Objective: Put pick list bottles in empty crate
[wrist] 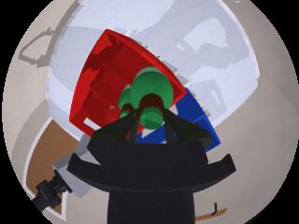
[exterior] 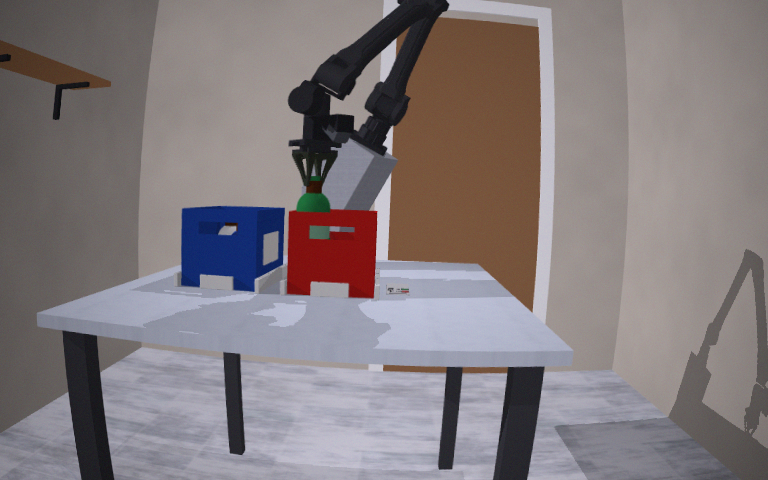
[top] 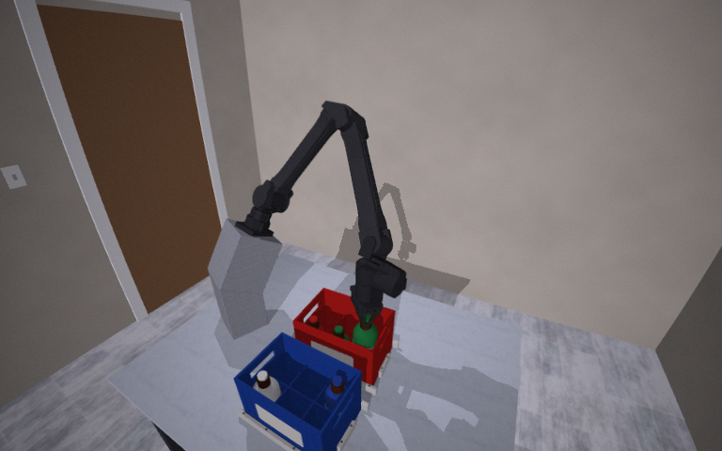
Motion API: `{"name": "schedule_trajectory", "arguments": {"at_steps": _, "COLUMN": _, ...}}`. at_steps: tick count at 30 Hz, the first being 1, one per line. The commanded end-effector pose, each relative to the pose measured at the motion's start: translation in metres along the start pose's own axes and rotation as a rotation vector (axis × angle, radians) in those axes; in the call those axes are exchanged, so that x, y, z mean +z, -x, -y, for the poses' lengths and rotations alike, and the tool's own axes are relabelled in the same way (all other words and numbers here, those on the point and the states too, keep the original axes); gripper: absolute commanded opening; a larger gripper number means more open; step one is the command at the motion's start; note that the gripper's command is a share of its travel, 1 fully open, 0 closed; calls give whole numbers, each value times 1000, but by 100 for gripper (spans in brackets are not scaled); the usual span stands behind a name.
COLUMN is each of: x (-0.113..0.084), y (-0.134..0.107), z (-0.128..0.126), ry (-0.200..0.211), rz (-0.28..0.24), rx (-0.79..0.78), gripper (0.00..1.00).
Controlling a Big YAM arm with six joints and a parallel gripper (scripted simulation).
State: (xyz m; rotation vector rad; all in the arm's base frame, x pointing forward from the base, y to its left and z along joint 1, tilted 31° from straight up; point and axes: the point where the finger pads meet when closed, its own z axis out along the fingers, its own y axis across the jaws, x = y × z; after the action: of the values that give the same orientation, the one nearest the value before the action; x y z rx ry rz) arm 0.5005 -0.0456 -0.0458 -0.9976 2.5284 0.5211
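Jaws of the gripper point(top: 366, 318) point(exterior: 313, 183) point(wrist: 151, 112) are shut on the brown neck of a big green bottle point(top: 365, 334) point(exterior: 313, 202) point(wrist: 151, 86), just under its green cap. It stands upright below them, partly down in the red crate point(top: 372, 361) point(exterior: 333, 257) point(wrist: 140, 55), with its round top above the rim. Its pale label shows through the crate's hand hole, with no words I can read.

On the table beside the red crate, below the jaws, is the list point(exterior: 397, 289). It has a dark mark and bits of green and red (too tiny to read).

Near the held bottle, lower than the jaws, the crate also has a red-capped bottle point(top: 314, 320) and a green-capped bottle point(top: 338, 332). Farther from the jaws, the blue crate point(top: 247, 398) point(exterior: 218, 254) point(wrist: 187, 112) has a white bottle point(top: 267, 391) and a blue bottle point(top: 335, 396). Both crates look flat on the table.
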Motion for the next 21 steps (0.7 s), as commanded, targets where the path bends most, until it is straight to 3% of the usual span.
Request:
{"name": "schedule_trajectory", "arguments": {"at_steps": 1, "x": -10, "y": 19, "z": 10, "ry": -42, "rz": 27, "rx": -16, "gripper": 0}}
{"name": "schedule_trajectory", "arguments": {"at_steps": 4, "x": 7, "y": 12, "z": 6, "ry": -17, "rz": 14, "rx": -7, "gripper": 0}}
{"name": "schedule_trajectory", "arguments": {"at_steps": 6, "x": 7, "y": 12, "z": 6, "ry": -17, "rz": 14, "rx": -7, "gripper": 0}}
{"name": "schedule_trajectory", "arguments": {"at_steps": 7, "x": -11, "y": 15, "z": 15, "ry": -51, "rz": 32, "rx": -4, "gripper": 0}}
{"name": "schedule_trajectory", "arguments": {"at_steps": 12, "x": 11, "y": 15, "z": 10, "ry": -24, "rz": 18, "rx": -10, "gripper": 0}}
{"name": "schedule_trajectory", "arguments": {"at_steps": 18, "x": 5, "y": 17, "z": 14, "ry": -44, "rz": 29, "rx": -9, "gripper": 0}}
{"name": "schedule_trajectory", "arguments": {"at_steps": 21, "x": 20, "y": 12, "z": 10, "ry": -23, "rz": 15, "rx": -6, "gripper": 0}}
